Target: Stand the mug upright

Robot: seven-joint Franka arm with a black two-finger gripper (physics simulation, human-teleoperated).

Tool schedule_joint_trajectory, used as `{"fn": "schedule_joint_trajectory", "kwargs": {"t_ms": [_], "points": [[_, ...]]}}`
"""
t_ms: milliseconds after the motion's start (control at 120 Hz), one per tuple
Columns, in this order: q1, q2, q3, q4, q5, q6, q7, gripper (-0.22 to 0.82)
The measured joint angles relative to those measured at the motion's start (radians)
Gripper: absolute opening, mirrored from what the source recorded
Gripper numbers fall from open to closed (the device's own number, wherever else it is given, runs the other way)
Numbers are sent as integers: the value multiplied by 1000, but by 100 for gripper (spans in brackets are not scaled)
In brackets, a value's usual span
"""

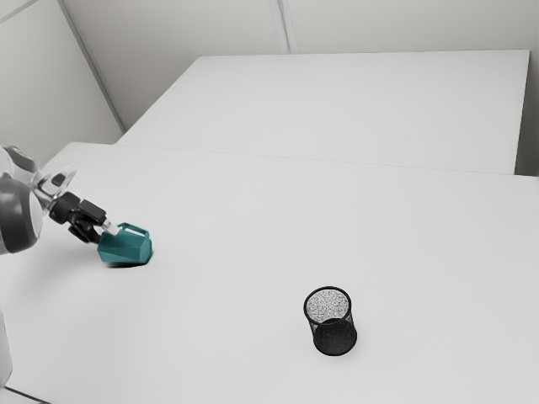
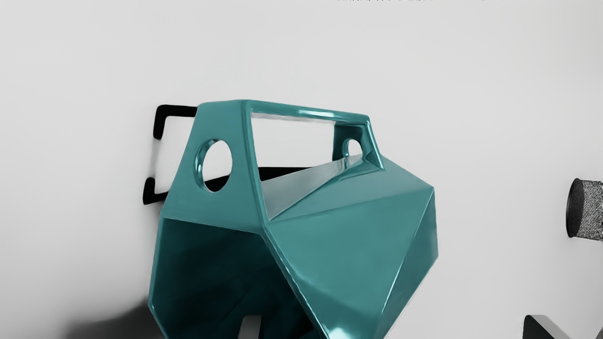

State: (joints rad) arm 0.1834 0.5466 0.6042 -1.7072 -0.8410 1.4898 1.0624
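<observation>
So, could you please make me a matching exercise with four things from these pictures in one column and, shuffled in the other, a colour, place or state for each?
1. Mug
2. Mesh cup
3. Handle
4. End effector

A. Black, standing upright
B. Open, at the mug's mouth
C. Teal, lying on its side
D. Uppermost on the mug

Right pairs: 1-C, 2-A, 3-D, 4-B

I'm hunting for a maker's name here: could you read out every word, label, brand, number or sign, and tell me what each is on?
There are none that I can read: no text on the teal mug, the black mesh cup or the white table.
The black, bracket-like shape beside the mug looks like a shadow, not a letter.
</observation>
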Motion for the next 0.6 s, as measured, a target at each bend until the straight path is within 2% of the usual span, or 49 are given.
{"fn": "schedule_joint_trajectory", "kwargs": {"t_ms": [600], "points": [[20,1,15,-45,-81,-32,27,60]]}}
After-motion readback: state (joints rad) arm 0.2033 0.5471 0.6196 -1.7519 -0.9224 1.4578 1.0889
